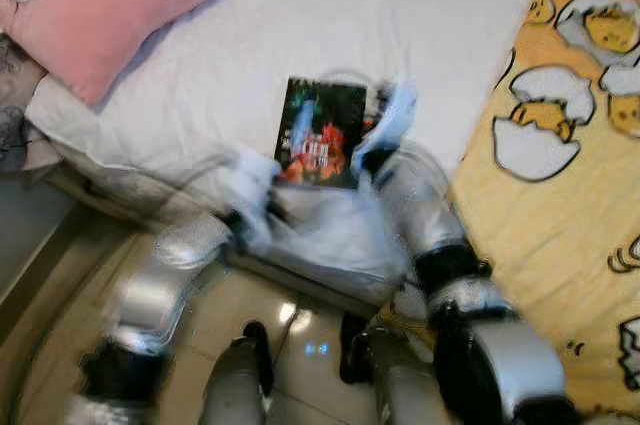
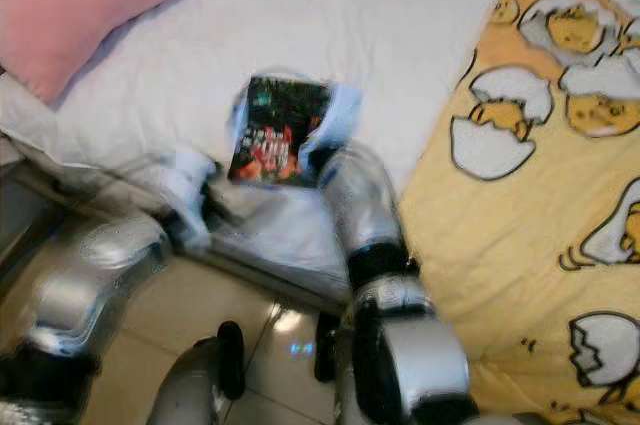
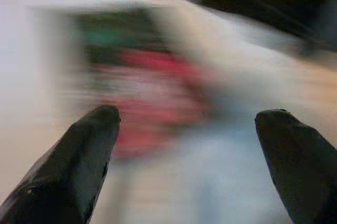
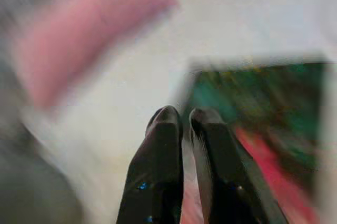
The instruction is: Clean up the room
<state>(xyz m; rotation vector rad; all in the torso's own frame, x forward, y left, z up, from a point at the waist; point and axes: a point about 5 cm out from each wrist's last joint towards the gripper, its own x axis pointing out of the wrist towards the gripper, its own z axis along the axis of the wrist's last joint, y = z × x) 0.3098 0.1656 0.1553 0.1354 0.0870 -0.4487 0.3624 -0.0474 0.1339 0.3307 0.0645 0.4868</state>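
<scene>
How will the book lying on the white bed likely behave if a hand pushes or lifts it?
The book lies flat and looks thin, so it probably won't roll or tip. On the soft white sheet it may drag and bunch the fabric rather than slide. Its low edges look hard to grip; blur hides how stiff it is.

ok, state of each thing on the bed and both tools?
book: flat on the white sheet, cover up, closed
pillow: lying at the bed's corner
blanket: spread over the bed's right side
left tool: open, aimed at the book
right tool: shut, empty, tips beside the book
</scene>
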